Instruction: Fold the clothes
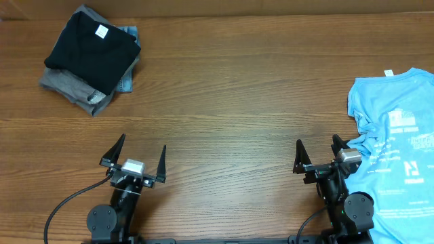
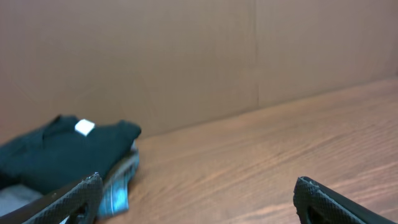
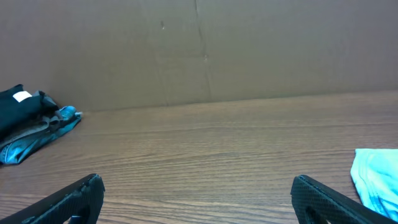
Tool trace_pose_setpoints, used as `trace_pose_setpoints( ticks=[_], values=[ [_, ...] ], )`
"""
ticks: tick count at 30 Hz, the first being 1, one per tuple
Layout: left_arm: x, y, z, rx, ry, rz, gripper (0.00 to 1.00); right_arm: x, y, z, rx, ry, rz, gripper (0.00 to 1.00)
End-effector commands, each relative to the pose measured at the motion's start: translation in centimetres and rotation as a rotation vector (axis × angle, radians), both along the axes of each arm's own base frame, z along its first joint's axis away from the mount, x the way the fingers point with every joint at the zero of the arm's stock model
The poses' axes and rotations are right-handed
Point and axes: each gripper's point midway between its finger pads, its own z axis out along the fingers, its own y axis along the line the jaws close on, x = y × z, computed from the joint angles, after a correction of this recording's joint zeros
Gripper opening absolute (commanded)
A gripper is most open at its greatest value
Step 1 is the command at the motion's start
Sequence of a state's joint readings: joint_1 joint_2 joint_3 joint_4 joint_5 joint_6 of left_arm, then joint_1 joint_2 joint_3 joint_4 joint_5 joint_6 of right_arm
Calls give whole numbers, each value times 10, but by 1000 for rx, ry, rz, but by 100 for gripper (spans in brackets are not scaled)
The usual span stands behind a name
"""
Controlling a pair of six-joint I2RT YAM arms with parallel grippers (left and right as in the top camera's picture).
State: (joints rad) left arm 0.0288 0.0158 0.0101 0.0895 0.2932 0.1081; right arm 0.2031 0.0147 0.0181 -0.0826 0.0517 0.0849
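Left end effector (image 1: 143,141) agape, empty | right end effector (image 1: 317,139) likewise | blue shirt (image 1: 400,122) unfolded

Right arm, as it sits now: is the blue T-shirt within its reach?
Probably yes. The blue T-shirt lies unfolded right beside the right gripper, its edge close to that arm, and the jaws stand open. Nothing else on the table sits between them.

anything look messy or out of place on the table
The light blue t-shirt on the right lies unfolded and bunched along its left edge, running out of view. The folded stack at far left is a bit staggered. Nothing looks damaged.
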Motion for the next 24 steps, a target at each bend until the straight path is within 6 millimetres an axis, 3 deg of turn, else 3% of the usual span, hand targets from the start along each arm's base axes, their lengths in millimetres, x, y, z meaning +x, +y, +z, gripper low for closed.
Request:
trace_pose_setpoints(
  ticks=[1,5,24],
  values=[
    [1,6,-7,-2,24,31,100,0,0,-2,-3,-4,0,100],
    [1,6,-35,-5,141,31,100,0,0,-2,-3,-4,0,100],
    [2,7,-35,-5,141,35,100,0,0,-2,-3,-4,-1,100]
  ],
)
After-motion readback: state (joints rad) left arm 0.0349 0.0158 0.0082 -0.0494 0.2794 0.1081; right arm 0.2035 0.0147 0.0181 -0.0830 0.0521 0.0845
